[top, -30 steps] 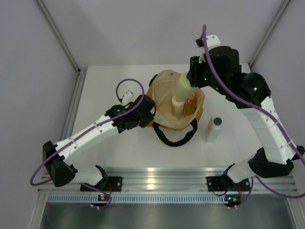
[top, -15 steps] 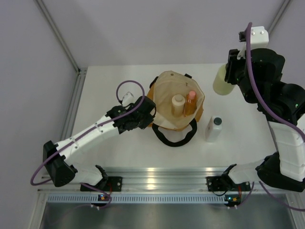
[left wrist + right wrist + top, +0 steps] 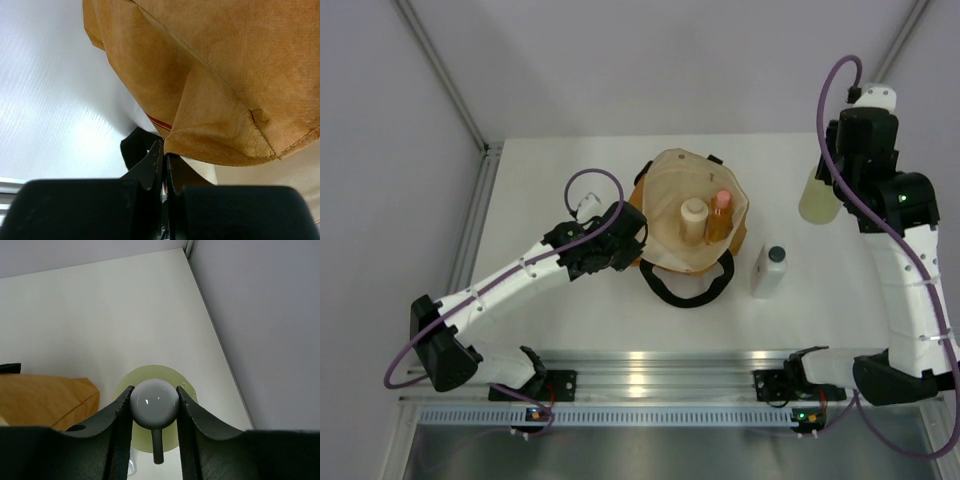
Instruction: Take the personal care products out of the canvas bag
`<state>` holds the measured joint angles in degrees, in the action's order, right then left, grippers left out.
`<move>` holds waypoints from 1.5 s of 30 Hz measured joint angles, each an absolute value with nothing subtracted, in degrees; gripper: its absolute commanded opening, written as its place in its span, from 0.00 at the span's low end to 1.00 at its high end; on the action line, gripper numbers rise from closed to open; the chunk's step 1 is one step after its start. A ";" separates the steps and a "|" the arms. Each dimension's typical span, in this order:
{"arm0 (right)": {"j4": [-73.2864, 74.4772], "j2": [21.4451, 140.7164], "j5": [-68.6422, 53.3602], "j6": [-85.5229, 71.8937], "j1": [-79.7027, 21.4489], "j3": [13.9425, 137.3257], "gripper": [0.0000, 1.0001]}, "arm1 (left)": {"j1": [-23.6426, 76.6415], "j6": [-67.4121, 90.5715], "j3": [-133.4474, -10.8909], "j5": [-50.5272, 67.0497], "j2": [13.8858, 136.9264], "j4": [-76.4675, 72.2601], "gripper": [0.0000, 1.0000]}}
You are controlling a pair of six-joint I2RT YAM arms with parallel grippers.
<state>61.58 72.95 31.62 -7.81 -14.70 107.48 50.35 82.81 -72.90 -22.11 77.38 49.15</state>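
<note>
Two bottles (image 3: 693, 220) inside the open canvas bag (image 3: 665, 195)

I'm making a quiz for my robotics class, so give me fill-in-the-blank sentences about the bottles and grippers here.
1. The right gripper is shut on the ____ of the yellow-green bottle.
2. The canvas bag holds ____ bottles: a cream-beige bottle and an orange bottle.
3. The white bottle stands on the table to the ____ of the bag.
4. The left gripper pinches the fabric of the ____.
Missing words: cap; two; right; bag.
</note>
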 measured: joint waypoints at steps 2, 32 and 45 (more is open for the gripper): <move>58.50 70.81 30.24 -9.28 -13.04 100.44 0.00 | 50.35 82.78 -72.90 -22.09 77.38 49.15 0.00; 6.50 59.07 18.94 -9.80 -7.68 37.52 0.00 | 50.35 81.41 -73.93 -21.91 79.05 49.23 0.00; -3.33 61.21 17.61 -7.84 -7.68 35.29 0.60 | 50.35 81.28 -74.06 -21.89 79.31 49.25 0.00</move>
<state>-3.33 61.21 17.61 -7.84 -7.68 35.29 50.35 81.28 -74.06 -21.89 79.31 49.25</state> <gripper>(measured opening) 0.469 0.026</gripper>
